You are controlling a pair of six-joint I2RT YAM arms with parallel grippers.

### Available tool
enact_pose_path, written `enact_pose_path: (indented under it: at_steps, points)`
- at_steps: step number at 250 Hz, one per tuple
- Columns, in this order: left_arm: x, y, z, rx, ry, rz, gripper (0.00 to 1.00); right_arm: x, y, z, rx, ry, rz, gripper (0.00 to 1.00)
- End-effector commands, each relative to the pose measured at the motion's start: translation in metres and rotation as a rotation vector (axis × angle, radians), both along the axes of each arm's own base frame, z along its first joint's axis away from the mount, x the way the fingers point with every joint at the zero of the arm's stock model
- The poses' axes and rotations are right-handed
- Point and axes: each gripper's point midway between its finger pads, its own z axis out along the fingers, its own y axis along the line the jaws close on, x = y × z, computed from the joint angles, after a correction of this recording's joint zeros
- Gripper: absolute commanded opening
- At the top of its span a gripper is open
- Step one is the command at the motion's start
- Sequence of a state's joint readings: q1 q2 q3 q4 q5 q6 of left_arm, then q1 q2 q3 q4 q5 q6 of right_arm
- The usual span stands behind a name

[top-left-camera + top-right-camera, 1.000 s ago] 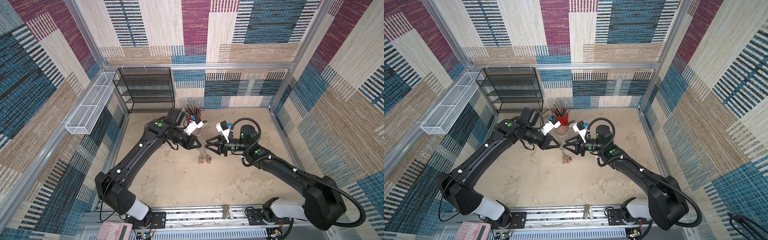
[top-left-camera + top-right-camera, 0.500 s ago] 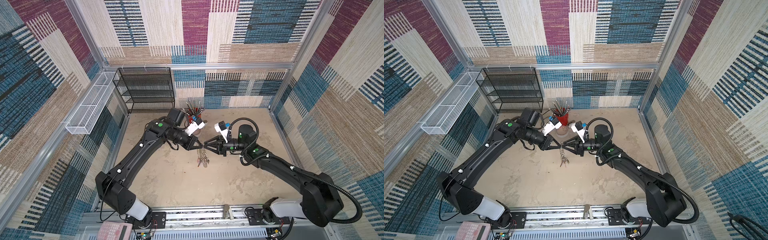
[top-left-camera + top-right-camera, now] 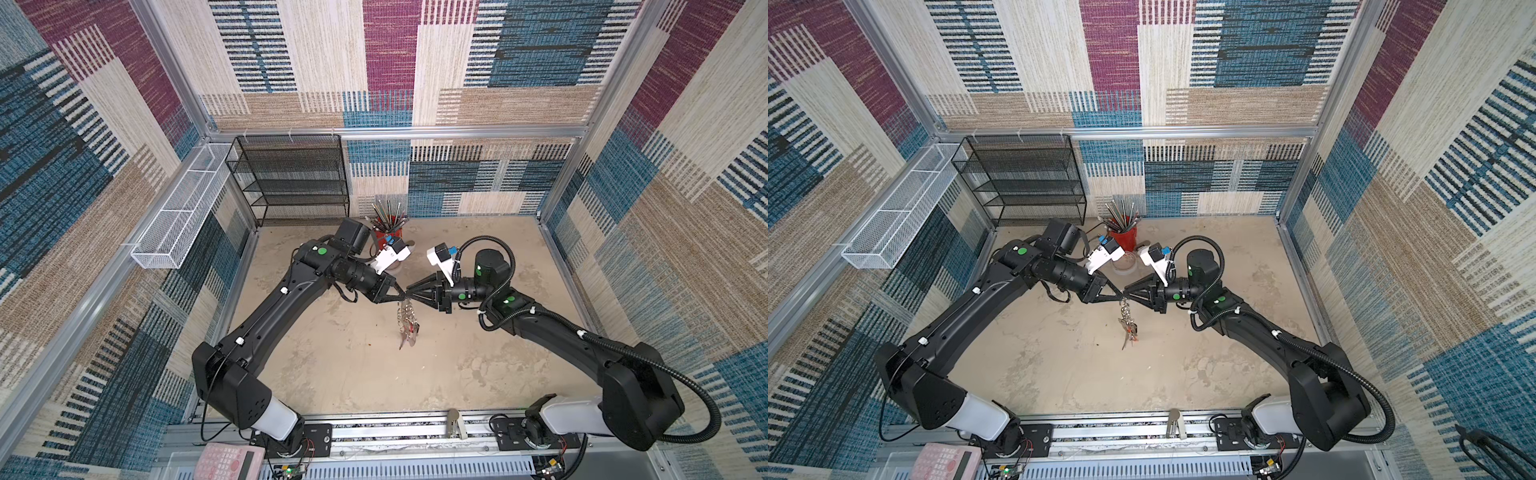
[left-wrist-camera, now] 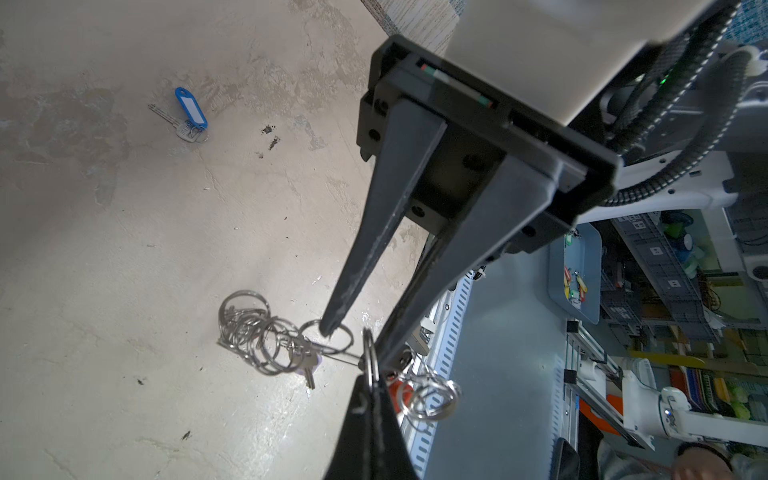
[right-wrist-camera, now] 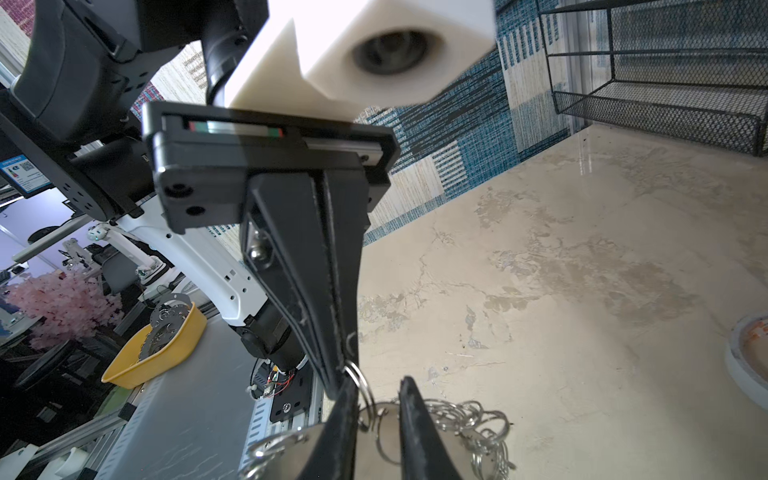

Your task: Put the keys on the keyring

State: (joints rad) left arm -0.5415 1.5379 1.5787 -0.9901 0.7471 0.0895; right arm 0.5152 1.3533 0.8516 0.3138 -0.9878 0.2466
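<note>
Beige tabletop (image 3: pixel 332 374), arms (image 3: pixel 266 320) angled inward, fingers (image 3: pixel 388 291) meeting tip-to-tip, keyring (image 3: pixel 407 322) dangling

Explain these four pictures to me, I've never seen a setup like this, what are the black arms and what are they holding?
These are two robot arms on a table, each ending in a two-fingered gripper. Two pictures look down from overhead; two come from cameras on the wrists. The left gripper is shut on one ring of the keyring, a gray plate edged with metal rings, which hangs from it. The right gripper is open, its fingertips among those rings. A blue-tagged key lies on the table. At the back stand a red pencil cup and a black mesh shelf.
</note>
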Motion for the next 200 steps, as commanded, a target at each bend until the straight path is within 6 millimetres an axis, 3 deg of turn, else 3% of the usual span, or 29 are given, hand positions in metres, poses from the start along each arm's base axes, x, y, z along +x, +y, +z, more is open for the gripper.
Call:
enact_pose_path:
  at_steps: [1, 69, 152, 200]
  points:
    - [-0.001, -0.007, 0.008, -0.054, -0.033, -0.044, 0.0, -0.007, 0.001, 0.008, 0.028, -0.017, 0.036, 0.16]
    - [0.002, -0.007, 0.005, -0.051, -0.045, -0.038, 0.0, -0.016, 0.003, 0.01, 0.041, -0.016, 0.079, 0.0]
    - [0.003, -0.004, 0.007, -0.067, -0.073, -0.001, 0.0, -0.011, 0.003, 0.013, 0.044, -0.019, 0.042, 0.0]
    - [-0.003, 0.001, 0.017, -0.144, -0.134, 0.059, 0.12, -0.01, 0.003, 0.021, 0.074, -0.02, 0.039, 0.0]
